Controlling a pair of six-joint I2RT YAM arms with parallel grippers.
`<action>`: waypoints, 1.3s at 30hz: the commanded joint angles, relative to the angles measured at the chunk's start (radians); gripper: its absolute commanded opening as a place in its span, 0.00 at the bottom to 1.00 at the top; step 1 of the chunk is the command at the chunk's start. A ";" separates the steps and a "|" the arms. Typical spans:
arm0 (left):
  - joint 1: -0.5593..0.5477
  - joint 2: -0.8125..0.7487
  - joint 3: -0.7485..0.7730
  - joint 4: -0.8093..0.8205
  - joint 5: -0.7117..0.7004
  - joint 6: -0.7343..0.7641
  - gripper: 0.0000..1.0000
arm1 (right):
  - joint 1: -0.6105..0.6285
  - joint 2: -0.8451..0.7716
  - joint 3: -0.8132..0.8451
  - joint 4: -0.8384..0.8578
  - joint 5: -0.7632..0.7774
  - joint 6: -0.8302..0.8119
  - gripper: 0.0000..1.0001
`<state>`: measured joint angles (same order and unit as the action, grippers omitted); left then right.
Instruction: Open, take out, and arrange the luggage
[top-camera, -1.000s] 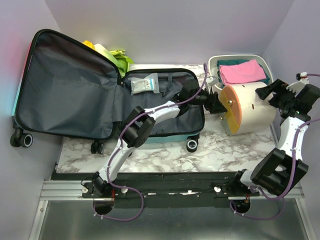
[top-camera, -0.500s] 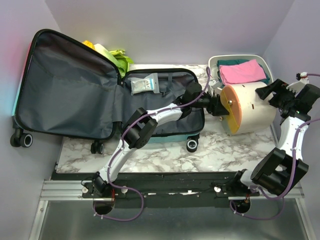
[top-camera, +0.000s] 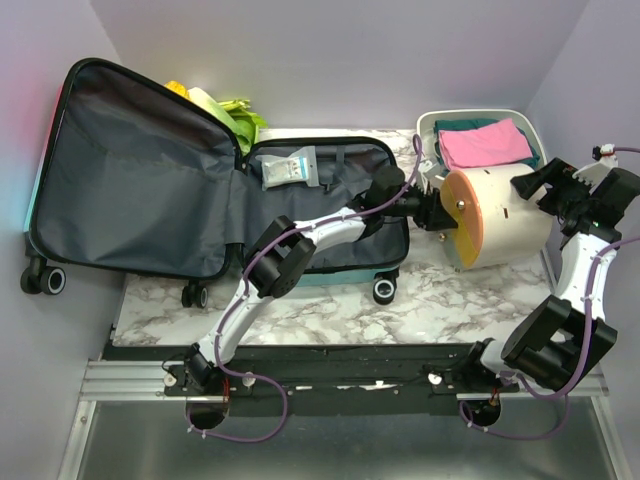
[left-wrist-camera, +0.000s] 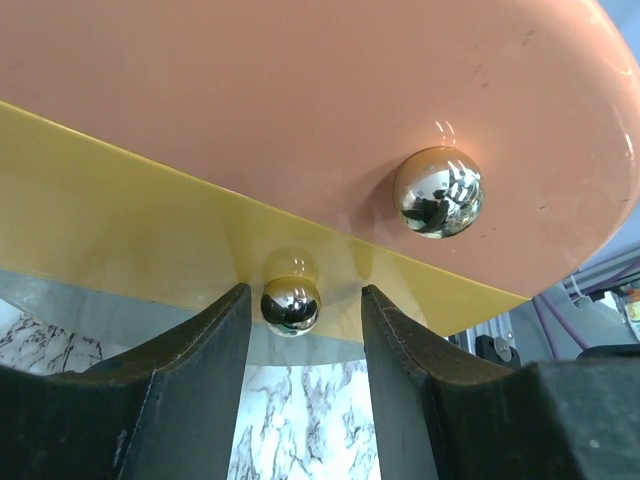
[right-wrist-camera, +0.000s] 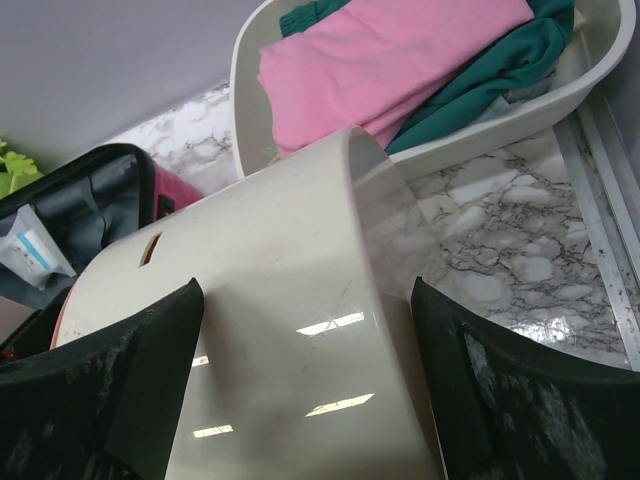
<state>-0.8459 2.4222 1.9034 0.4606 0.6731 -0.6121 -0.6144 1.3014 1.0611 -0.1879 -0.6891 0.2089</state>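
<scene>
Around the chrome ball knob (left-wrist-camera: 290, 305) of a cream drum (top-camera: 505, 215), left gripper (left-wrist-camera: 300, 300) jaws stand apart; right gripper (right-wrist-camera: 308, 300) jaws' hold is unclear.

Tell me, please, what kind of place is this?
Probably a lab robot test bench, staged for unpacking: two arms bolted to a metal rail, a marble-patterned table walled by plain panels, an open suitcase and a tray of folded clothes.

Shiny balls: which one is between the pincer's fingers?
The lower ball, at the yellow strip; the upper ball sits on the pink part, outside the left pincer.
</scene>
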 joint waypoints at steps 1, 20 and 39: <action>-0.022 0.014 -0.003 -0.034 -0.010 0.046 0.55 | 0.031 0.030 -0.026 -0.150 -0.036 -0.025 0.91; -0.022 -0.052 -0.067 -0.017 -0.058 0.060 0.02 | 0.031 0.029 -0.026 -0.150 -0.044 -0.026 0.91; 0.005 -0.442 -0.515 -0.114 -0.130 0.245 0.00 | 0.033 0.033 -0.027 -0.150 -0.053 -0.026 0.91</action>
<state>-0.8417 2.0602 1.4250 0.3782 0.5449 -0.4355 -0.5938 1.3025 1.0611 -0.2028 -0.7326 0.2081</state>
